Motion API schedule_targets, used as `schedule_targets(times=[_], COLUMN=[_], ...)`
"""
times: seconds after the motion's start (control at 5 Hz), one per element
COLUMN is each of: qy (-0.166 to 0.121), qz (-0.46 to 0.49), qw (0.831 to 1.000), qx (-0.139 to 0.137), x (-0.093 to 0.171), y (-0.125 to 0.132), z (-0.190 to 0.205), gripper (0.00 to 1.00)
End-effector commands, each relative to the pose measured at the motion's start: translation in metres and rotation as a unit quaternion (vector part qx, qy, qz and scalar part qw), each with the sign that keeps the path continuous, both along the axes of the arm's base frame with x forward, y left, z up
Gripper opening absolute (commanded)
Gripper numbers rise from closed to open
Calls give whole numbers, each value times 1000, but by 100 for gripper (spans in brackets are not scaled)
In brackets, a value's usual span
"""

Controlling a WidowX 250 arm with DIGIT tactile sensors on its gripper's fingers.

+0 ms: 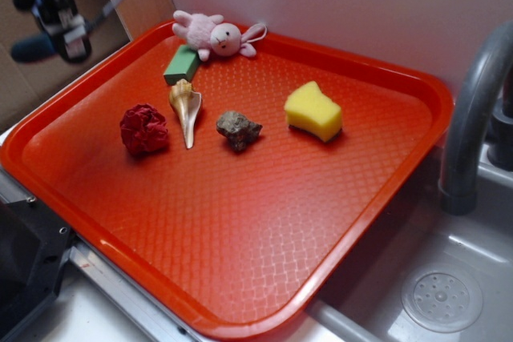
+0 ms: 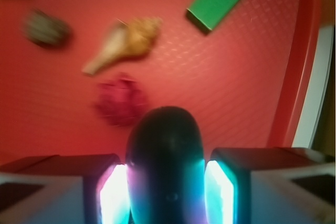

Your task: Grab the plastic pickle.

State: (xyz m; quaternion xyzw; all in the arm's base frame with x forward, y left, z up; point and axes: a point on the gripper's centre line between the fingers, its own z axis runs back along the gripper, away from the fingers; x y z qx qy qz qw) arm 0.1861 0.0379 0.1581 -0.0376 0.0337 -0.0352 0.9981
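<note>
Wrist view: gripper [image 2: 165, 192] is closed onto the plastic pickle [image 2: 165, 156]; the dark glossy oblong sits upright between the two lit pads [image 2: 114, 195], touching both, its rounded end sticking out past them toward 12 o'clock; it is held above the red tray [image 2: 236, 87], not lying on it. Below it in the wrist view, all blurred: crumpled red ball [image 2: 121, 100] just past the pickle's tip at 11 o'clock; shell [image 2: 126, 43] further out at 11, pointed end toward 8 o'clock; green block [image 2: 219, 1] at 1 o'clock near the top edge; rock [image 2: 47, 29] at 10 o'clock; a yellow piece cut off at the top left corner. Exterior view: the gripper [image 1: 60, 18] is up at the top left, out of focus, over the tray's left far corner; I cannot make out the pickle there. On the tray [image 1: 240, 262]: pink plush bunny [image 1: 215, 35] at the far rim; green block [image 1: 182, 64] touching it at 7 o'clock; shell [image 1: 186, 107] just beside the block at 6 o'clock; red ball [image 1: 144, 129] beside the shell at 9 o'clock; rock [image 1: 238, 130] at 3 o'clock from the shell; yellow sponge [image 1: 313, 110] at 3 o'clock from the rock, well apart; grey tap [image 1: 473, 118] and sink drain [image 1: 442, 299] off the tray's right side.
</note>
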Motion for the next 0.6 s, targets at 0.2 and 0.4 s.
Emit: schedule_targets(times=[0.2,0.4], qy=[-72,-74], qz=[96,111], qw=[992,990], qx=[-45,-39], x=[-3,-5], y=[-28,-30], z=[97,96], gripper=[0,0])
